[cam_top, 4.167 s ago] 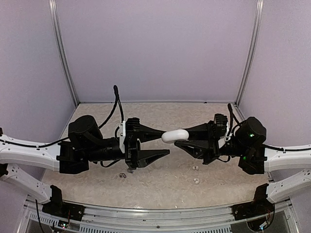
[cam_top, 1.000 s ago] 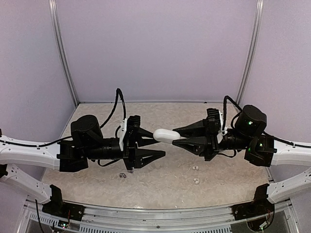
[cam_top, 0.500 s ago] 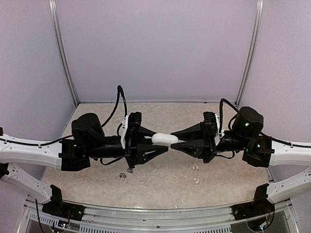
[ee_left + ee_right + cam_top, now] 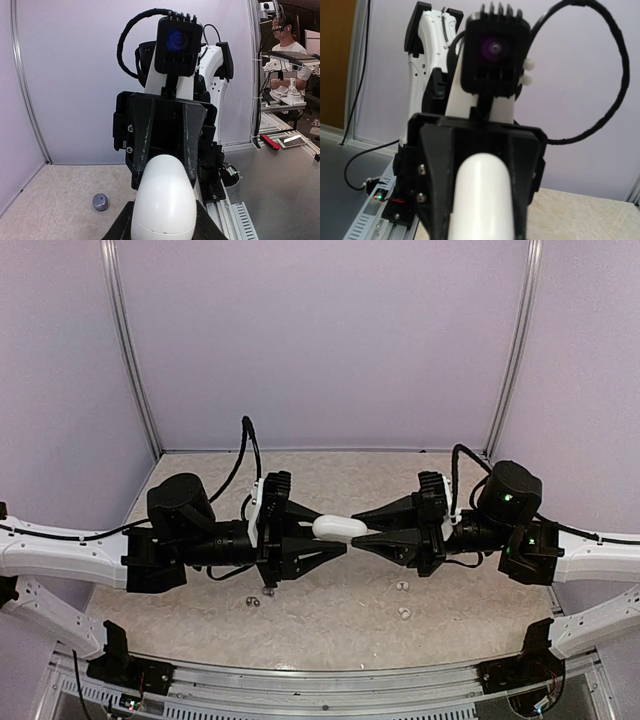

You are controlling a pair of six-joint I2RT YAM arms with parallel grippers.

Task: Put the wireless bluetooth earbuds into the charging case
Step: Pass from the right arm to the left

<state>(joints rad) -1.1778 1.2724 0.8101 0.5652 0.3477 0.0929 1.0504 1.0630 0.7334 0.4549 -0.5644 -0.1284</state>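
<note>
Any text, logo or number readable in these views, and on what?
None readable.
The charging case is plain white, no logo showing.
The left gripper and right gripper show no labels.
Items on the side bench in the left wrist view are too small to read.

Wht case closed, midair; 4 buds on table.

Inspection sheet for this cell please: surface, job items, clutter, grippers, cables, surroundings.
Surface: speckled beige table, nothing spilled.
Job's things: white charging case held aloft between both arms; two dark earbuds and two white earbuds loose on the table.
Clutter: small grey round item, identity unclear.
Grippers: left gripper closing around the case, right gripper shut on it.
Cables: black cable arcs over left wrist, unsnagged.
Surroundings: lilac walls; person at a bench outside.
</note>
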